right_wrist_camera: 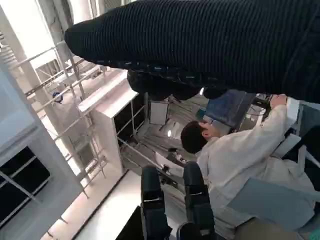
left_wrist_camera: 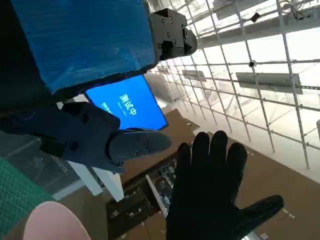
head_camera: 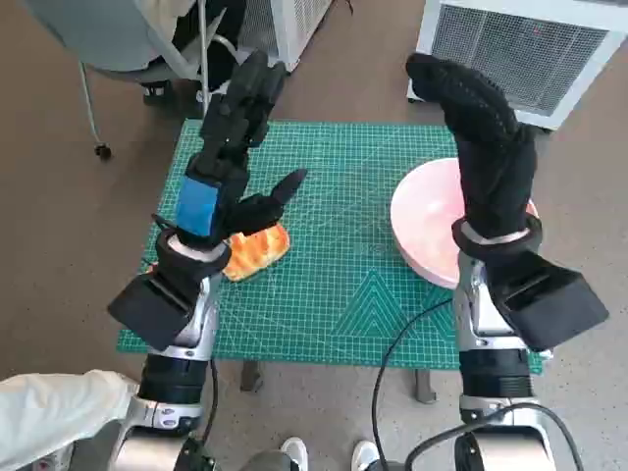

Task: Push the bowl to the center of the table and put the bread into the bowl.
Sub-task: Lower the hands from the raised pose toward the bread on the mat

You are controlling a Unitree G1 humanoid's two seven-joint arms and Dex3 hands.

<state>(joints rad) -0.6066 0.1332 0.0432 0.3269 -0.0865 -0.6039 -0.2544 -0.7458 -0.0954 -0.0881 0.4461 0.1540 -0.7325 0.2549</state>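
Note:
A pink bowl (head_camera: 428, 221) stands at the right side of the green cutting mat (head_camera: 343, 285), partly hidden by my raised right hand (head_camera: 484, 137). The gloved right hand is held upright above the bowl, fingers spread, holding nothing. An orange-brown piece of bread (head_camera: 257, 251) lies at the mat's left side, partly under my left hand (head_camera: 235, 157). That blue-taped hand is also raised with fingers apart and empty. In the left wrist view the left hand's fingers (left_wrist_camera: 100, 140) and the gloved right hand (left_wrist_camera: 212, 195) both show open, with the bowl's rim (left_wrist_camera: 50, 220) in a corner.
A white slatted unit (head_camera: 520, 49) stands beyond the table at the right. A chair base and cables (head_camera: 167, 69) are at the far left. A person in a pale jacket (right_wrist_camera: 235, 160) sits nearby. A white sleeve (head_camera: 49, 412) shows low at the left.

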